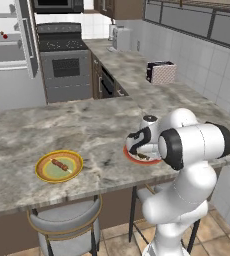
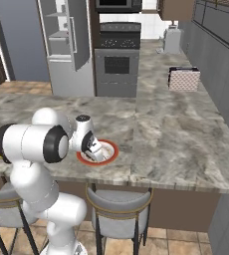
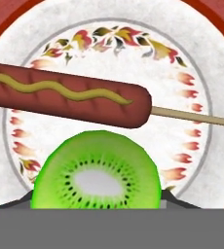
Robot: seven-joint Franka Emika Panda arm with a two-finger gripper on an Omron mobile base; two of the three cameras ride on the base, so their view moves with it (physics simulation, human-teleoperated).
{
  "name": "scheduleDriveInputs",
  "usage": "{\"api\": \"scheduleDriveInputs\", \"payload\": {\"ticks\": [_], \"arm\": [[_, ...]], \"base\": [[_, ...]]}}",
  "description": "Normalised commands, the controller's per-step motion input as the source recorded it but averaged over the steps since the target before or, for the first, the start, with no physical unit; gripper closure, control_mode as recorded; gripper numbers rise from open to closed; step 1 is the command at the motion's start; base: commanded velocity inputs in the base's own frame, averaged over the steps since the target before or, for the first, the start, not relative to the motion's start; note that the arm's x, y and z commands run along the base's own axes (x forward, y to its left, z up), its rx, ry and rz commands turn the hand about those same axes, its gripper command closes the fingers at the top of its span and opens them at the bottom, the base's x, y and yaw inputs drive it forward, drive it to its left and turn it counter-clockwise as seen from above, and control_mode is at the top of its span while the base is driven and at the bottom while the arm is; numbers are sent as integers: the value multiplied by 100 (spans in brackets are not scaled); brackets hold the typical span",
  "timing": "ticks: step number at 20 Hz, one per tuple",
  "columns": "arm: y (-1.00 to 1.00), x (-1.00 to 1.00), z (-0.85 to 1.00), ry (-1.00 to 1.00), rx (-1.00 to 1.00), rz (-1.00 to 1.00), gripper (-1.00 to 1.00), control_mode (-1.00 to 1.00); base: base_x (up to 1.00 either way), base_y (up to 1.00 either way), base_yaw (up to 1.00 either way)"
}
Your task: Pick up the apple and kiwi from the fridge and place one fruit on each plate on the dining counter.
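My gripper (image 1: 137, 150) (image 2: 97, 152) hangs low over the white plate with a red rim (image 1: 128, 155) (image 2: 112, 150) on the dining counter (image 1: 87, 130) (image 2: 176, 134), shut on the kiwi. In the hand view the kiwi (image 3: 97, 177) shows a bright green cut face between the fingertips, just above the plate (image 3: 201, 160). The yellow plate (image 1: 41, 168) lies further left on the counter. Far back stands the fridge (image 1: 7, 65) (image 2: 61, 50) with its door open. A tiny red ball on one of its shelves is the apple (image 1: 5, 36).
Each plate bears a sausage on a stick (image 3: 65, 99) (image 1: 61, 164). Two stools (image 1: 64, 220) (image 2: 119, 209) stand under the counter's near edge. A patterned box (image 1: 161, 72) (image 2: 184, 78) sits on the side counter, and the stove (image 1: 62, 65) is beside the fridge.
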Motion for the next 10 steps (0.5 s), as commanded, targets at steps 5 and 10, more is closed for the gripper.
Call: {"api": "scheduleDriveInputs", "payload": {"ticks": [5,10], "arm": [[0,0,-2,0,0,0,-100,-100],[0,0,2,0,0,0,-100,-100]], "base": [[0,0,0],[0,0,0]]}}
